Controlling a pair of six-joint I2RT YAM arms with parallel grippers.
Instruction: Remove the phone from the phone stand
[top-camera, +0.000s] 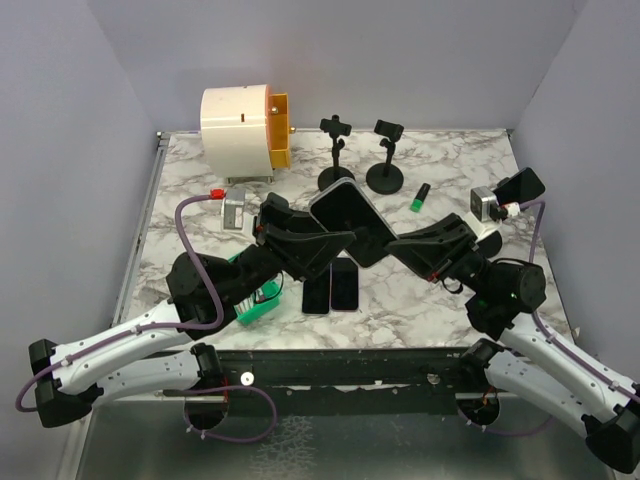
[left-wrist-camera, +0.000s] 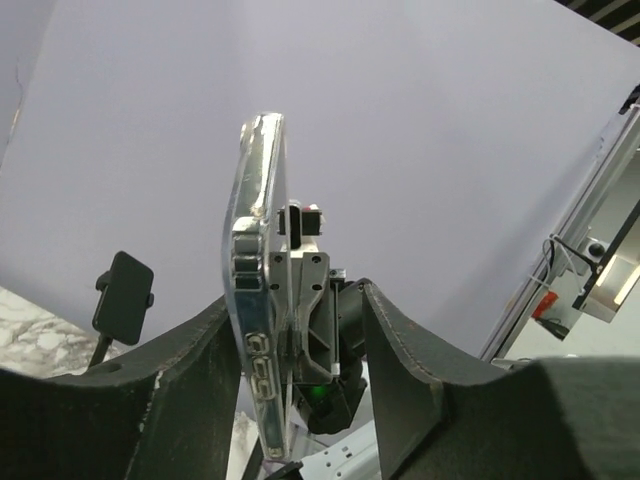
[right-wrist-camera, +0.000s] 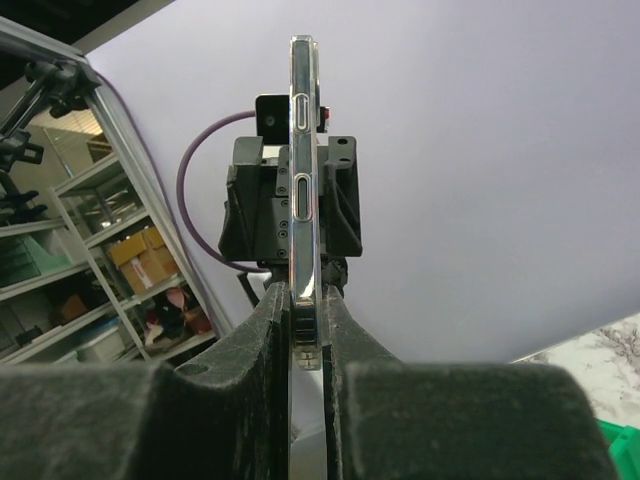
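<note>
Between the clenched fingers of the right gripper (right-wrist-camera: 305, 300), the phone (right-wrist-camera: 303, 150) sits edge-on, pinched at one end and held in the air over the middle of the marble table (top-camera: 440, 300). Facing it, the left gripper (left-wrist-camera: 295, 298) is about half open and closing. Its fingers (left-wrist-camera: 400, 370) straddle the same phone, and the right-hand one is clear of it. Two spare phones (top-camera: 332, 287) lie flat just below. At the table's back, well apart from the held phone, are a phone stand (top-camera: 338, 152) and a second stand (top-camera: 387, 160).
</note>
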